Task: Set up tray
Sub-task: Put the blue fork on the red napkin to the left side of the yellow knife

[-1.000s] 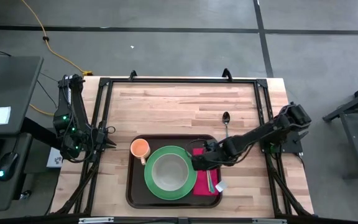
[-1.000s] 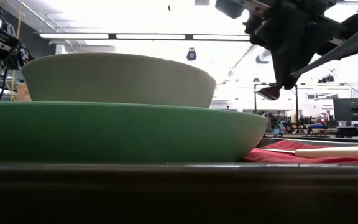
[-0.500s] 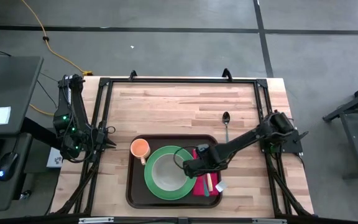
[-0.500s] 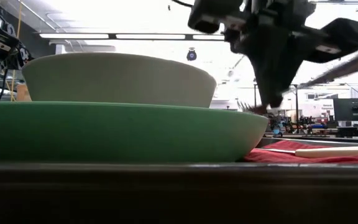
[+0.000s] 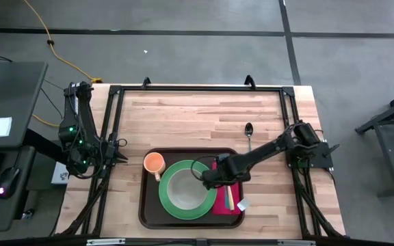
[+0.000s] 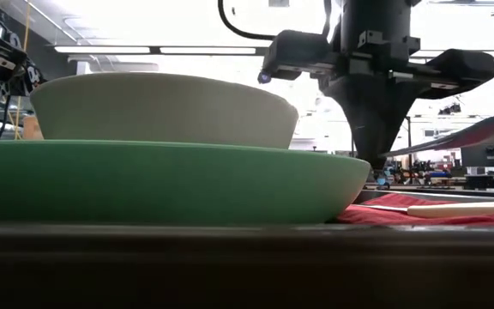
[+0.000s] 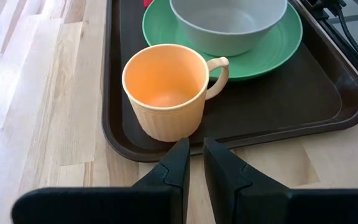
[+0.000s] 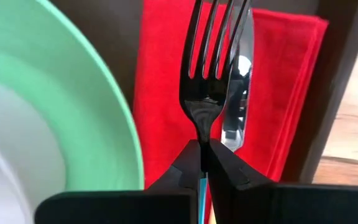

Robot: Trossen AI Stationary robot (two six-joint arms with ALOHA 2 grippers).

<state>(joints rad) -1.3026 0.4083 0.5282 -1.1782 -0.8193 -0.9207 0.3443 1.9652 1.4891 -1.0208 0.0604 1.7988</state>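
Note:
On the dark brown tray (image 5: 144, 208) sit a green plate (image 5: 164, 203) with a pale bowl (image 5: 185, 189) on it, an orange cup (image 5: 154, 163) and a red napkin (image 8: 160, 93). A knife (image 8: 240, 87) lies on the napkin. My right gripper (image 8: 202, 144) is shut on a fork (image 8: 213, 56) over the napkin, between the plate's rim and the knife. Off the tray's left end, my left gripper (image 7: 196, 155) waits with a narrow gap between its fingers and nothing in it. My right gripper pinches the fork's neck (image 8: 201, 127), just behind the tines, between its two fingers. The fingers come from above, pointing down. The tines reach out past the fingertips toward the table's far edge. The fork is lifted clear above the napkin, alongside the knife.
A spoon (image 5: 249, 132) lies on the bare wood beyond the tray's far right corner. A small white tag (image 5: 243, 203) sits at the napkin's right edge. Black frame rails (image 5: 197, 89) run along the table's far, left and right sides.
My right gripper has carried the fork toward the table's left and downward, from above the napkin's far part to beside the plate's rim. It has tipped until its fingers point straight down, and it stays shut on the fork.

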